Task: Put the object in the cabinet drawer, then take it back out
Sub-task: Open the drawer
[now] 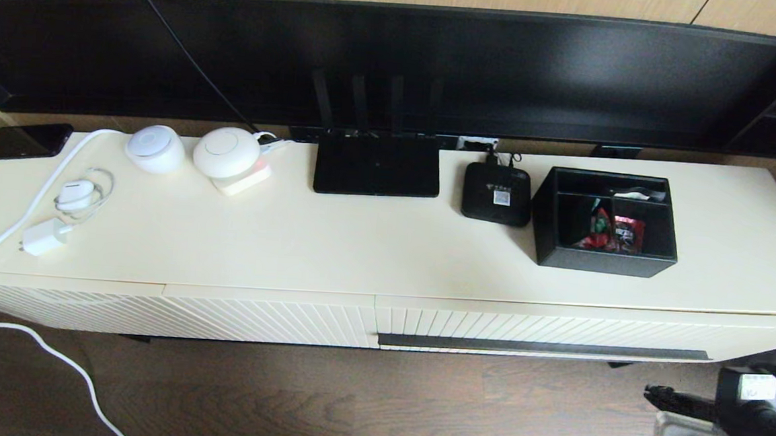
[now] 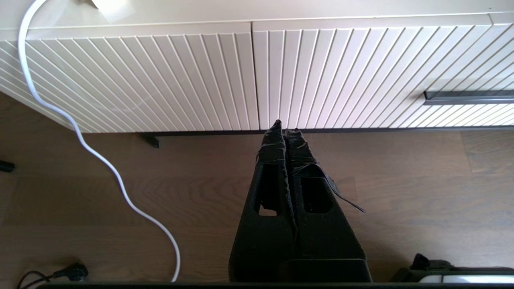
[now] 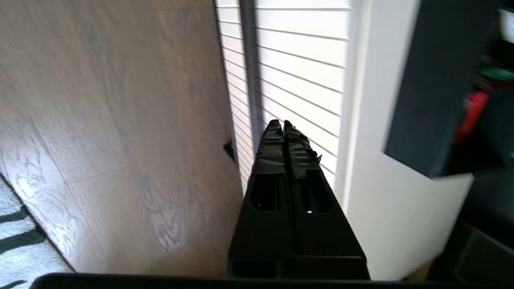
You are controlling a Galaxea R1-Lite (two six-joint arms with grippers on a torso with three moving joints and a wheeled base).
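**A:** Black rectangular organizer box with inner dividers (image 1: 607,221) sits on the cream cabinet top (image 1: 359,250), at about 3 o'clock from the small black rounded-square box with a white sticker (image 1: 497,194), just beside it. Red snack packets (image 1: 612,235) lie in its front compartment.

**B:** Handling?

**A:** Judging by looks: rigid thin walls, light, smooth matte sides that could slip. I'd pinch a side wall or a divider from above; contents are loose, so keep it level.

**B:** Drawer?

**A:** Wide cream drawer with vertically ribbed front (image 1: 556,328) is closed, directly at 6 o'clock from the box. Long dark handle strip (image 1: 544,347) is the obvious pull point. It has to open first.

**B:** Grippers?

**A:** Right gripper (image 3: 283,124) has fingers pressed together, holding nothing, low near the ribbed front, around 5 o'clock from the box. Left gripper (image 2: 286,127) is likewise closed and empty, low over the wood floor (image 2: 120,180) before the cabinet.

**B:** Any readable text?

**A:** None. The sticker print is too small to read.
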